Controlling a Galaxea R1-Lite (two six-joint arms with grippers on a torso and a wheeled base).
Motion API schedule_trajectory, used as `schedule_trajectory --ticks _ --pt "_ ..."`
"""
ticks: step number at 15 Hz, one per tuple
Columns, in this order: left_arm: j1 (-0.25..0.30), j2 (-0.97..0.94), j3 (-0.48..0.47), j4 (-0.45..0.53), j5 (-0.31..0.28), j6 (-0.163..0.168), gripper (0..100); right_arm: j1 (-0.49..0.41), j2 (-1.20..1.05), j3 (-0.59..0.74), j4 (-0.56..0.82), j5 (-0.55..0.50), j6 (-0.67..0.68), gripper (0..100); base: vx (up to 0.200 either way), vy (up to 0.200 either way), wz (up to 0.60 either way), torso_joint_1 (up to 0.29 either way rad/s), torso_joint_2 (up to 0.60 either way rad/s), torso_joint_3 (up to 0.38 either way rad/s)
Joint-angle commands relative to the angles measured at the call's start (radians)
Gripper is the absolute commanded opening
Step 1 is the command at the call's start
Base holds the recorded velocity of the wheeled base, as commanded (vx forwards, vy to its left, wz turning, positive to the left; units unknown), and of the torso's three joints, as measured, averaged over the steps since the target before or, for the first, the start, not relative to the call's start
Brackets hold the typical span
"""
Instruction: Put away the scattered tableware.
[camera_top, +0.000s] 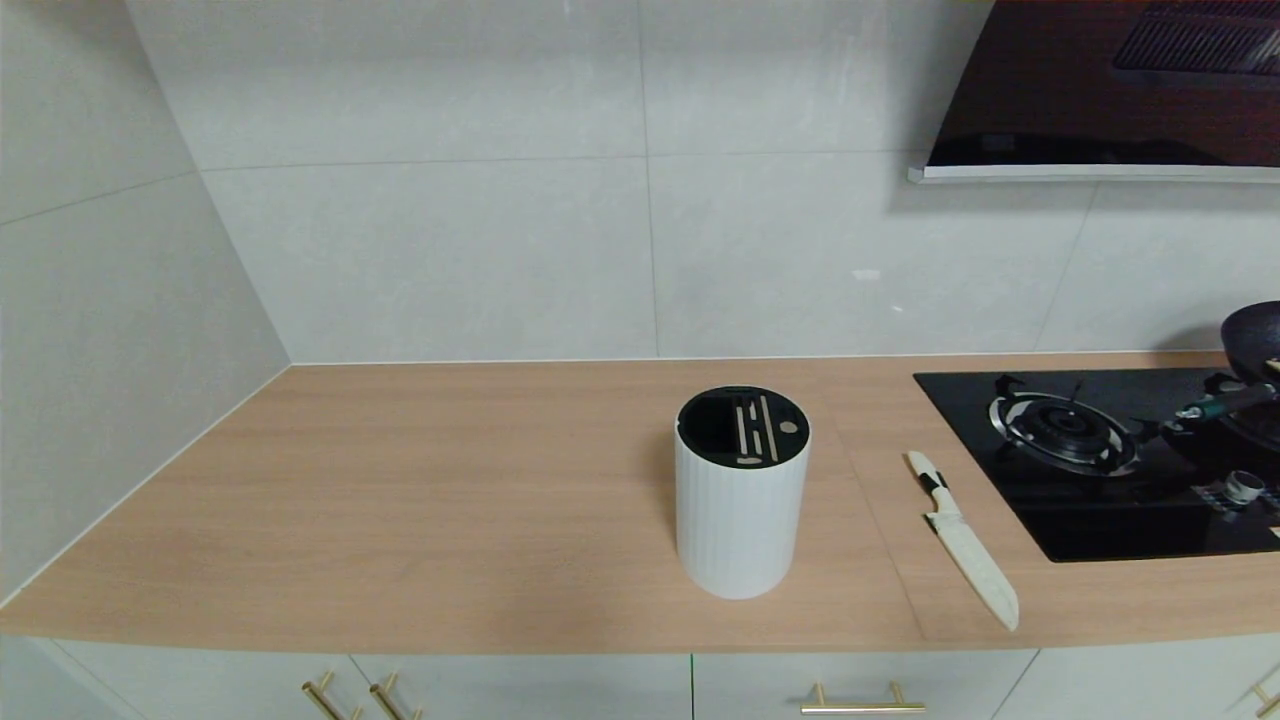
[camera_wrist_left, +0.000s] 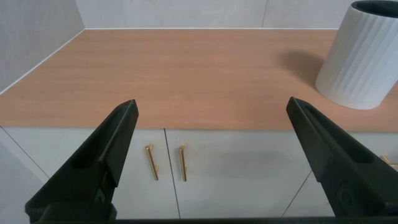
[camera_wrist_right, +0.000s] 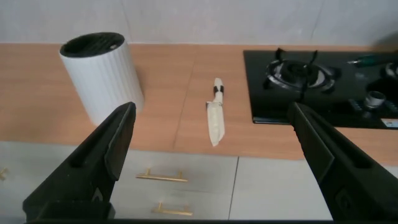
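A white ribbed cylindrical holder (camera_top: 741, 500) with a black slotted top stands upright near the counter's front edge; it appears too in the left wrist view (camera_wrist_left: 359, 56) and the right wrist view (camera_wrist_right: 102, 74). A white knife (camera_top: 961, 535) with a black band on its handle lies flat on the wood to the holder's right, blade toward the front edge, also seen in the right wrist view (camera_wrist_right: 215, 112). My left gripper (camera_wrist_left: 211, 155) hangs open before the cabinet front, left of the holder. My right gripper (camera_wrist_right: 211, 162) is open, held off the counter's front edge opposite the knife.
A black gas hob (camera_top: 1110, 455) with burners fills the counter's right end, a dark pan (camera_top: 1252, 340) on its far side. A range hood (camera_top: 1110, 90) hangs above. Tiled walls close the back and left. Cabinet doors with brass handles (camera_top: 862, 705) sit below the wooden counter (camera_top: 400, 500).
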Motion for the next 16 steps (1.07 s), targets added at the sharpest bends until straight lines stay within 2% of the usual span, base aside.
schedule_trajectory --ticks 1,6,11,16 --pt "0.000 0.000 0.000 0.000 0.000 0.000 100 0.000 0.536 -0.273 -0.017 0.013 0.007 100 0.000 0.000 0.00 0.000 0.00 0.000" --pt "0.000 0.000 0.000 0.000 0.000 0.000 100 0.008 1.045 -0.436 -0.180 -0.027 0.001 100 0.000 0.000 0.00 0.000 0.00 0.000" --pt "0.000 0.000 0.000 0.000 0.000 -0.002 100 0.037 1.327 -0.451 -0.254 -0.065 -0.013 100 0.000 0.000 0.00 0.000 0.00 0.000" --pt "0.000 0.000 0.000 0.000 0.000 -0.002 100 0.074 1.655 -0.440 -0.496 -0.163 -0.034 100 0.000 0.000 0.00 0.000 0.00 0.000"
